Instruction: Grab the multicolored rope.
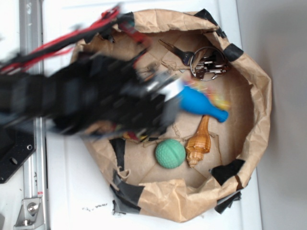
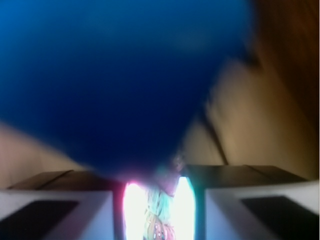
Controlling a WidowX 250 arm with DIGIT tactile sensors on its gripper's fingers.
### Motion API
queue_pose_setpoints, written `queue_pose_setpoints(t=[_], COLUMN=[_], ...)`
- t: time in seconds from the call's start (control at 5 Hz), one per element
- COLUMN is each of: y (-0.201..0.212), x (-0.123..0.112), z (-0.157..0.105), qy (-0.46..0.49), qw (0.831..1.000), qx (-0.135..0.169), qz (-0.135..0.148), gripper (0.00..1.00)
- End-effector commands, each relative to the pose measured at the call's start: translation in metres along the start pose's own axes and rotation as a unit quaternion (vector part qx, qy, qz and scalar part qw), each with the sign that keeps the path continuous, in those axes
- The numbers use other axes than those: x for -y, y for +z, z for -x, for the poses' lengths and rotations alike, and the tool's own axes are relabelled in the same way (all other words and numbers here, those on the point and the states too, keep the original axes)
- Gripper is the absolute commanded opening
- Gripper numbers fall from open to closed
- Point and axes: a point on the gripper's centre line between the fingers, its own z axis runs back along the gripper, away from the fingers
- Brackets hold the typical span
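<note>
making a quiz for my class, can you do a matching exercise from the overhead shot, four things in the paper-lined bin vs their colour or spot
Things:
1. ball
2. seashell
3. bottle-shaped toy
4. metal keyring cluster

Colour or spot:
A. blue, its wide end at the blurred gripper
B. orange-brown, beside the ball
C. green, near the lower middle of the bin
D. silvery, toward the top of the bin

Pairs: 1-C, 2-B, 3-A, 4-D
</note>
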Motion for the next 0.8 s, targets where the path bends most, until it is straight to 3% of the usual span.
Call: queue_pose_setpoints(t=[0.0, 0.4, 0.6], y=[0.06, 0.069, 0.078], x=[0.027, 0.01, -0.017], z=[-0.017, -0.035, -0.034], qy=[-0.153, -0.16, -0.11], qw=[0.985, 0.984, 0.988], qx=[0.067, 0.07, 0.091], qz=[0.042, 0.032, 0.054], gripper=[0.0, 0.0, 0.0])
